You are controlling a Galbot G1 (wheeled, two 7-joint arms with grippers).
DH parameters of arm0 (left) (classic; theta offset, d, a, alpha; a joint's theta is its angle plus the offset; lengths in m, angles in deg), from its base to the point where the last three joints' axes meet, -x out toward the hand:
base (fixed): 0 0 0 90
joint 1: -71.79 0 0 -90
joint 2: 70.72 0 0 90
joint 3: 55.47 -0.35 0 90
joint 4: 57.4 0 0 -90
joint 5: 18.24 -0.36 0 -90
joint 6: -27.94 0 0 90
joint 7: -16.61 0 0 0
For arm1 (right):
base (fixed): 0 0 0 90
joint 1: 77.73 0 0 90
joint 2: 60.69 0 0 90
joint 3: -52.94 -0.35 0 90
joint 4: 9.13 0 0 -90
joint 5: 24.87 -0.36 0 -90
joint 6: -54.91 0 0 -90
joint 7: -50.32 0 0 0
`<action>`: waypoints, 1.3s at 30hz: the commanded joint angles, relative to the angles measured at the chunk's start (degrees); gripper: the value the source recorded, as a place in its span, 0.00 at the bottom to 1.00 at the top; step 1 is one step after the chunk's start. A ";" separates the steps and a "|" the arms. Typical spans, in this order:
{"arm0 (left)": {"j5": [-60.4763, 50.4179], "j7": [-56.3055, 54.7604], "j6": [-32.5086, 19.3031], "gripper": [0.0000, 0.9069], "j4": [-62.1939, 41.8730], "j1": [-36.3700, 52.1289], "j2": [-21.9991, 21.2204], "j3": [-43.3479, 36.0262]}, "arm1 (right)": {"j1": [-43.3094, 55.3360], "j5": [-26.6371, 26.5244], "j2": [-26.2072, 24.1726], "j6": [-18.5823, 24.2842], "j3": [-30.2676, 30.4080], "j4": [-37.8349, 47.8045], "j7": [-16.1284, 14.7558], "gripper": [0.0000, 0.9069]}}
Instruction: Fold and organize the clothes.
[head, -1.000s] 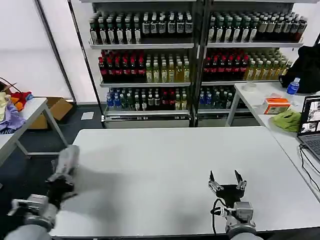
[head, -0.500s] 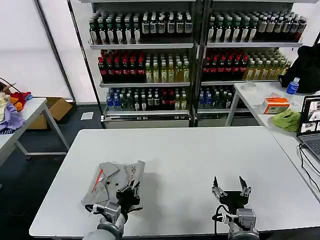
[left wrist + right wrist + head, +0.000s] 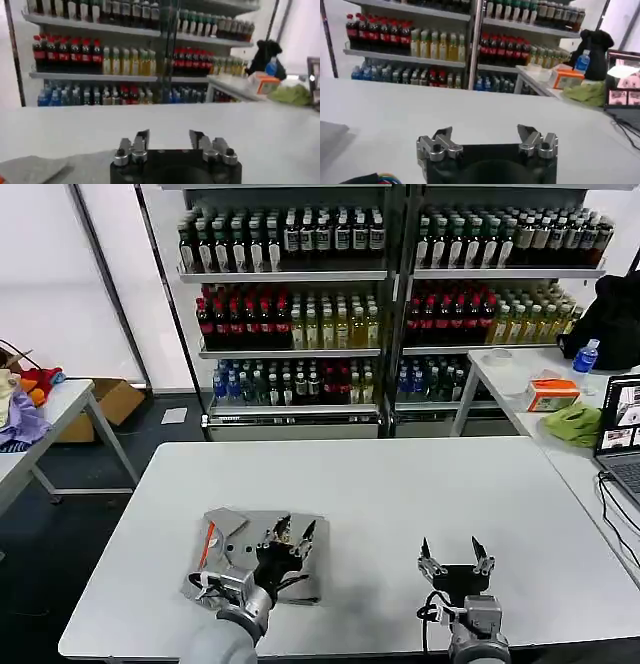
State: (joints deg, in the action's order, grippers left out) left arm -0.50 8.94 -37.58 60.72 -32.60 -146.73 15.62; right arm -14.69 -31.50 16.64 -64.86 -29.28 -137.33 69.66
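Note:
A grey collared shirt (image 3: 240,556) with an orange inner neckband lies crumpled on the white table (image 3: 400,484), near the front left. My left gripper (image 3: 295,531) hovers over the shirt's right part, open, with nothing between its fingers. In the left wrist view the gripper (image 3: 169,139) stands open, with a bit of the grey shirt (image 3: 35,167) beside it. My right gripper (image 3: 452,549) waits open over bare table near the front edge, well to the right of the shirt. The right wrist view shows that gripper (image 3: 484,132) open and a corner of the shirt (image 3: 329,133) off to the side.
Shelves of bottles (image 3: 380,304) stand behind the table. A side table on the right holds a laptop (image 3: 620,434), an orange box (image 3: 552,394) and a green cloth (image 3: 575,424). A left side table (image 3: 40,424) carries a pile of coloured fabrics.
My left arm swung in from beyond the table's left edge carrying the shirt, laid it on the table and opened. The right gripper barely moved.

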 commanded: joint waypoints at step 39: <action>1.99 -4.31 0.68 1.00 2.67 -7.21 3.31 24.08 | 27.40 -38.14 -2.52 -3.59 29.03 20.01 13.33 0.86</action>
State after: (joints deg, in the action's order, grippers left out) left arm 1.41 4.77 -36.91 63.87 -39.32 -143.39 38.73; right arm 10.26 -67.77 13.44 -68.34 -2.62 -120.87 81.49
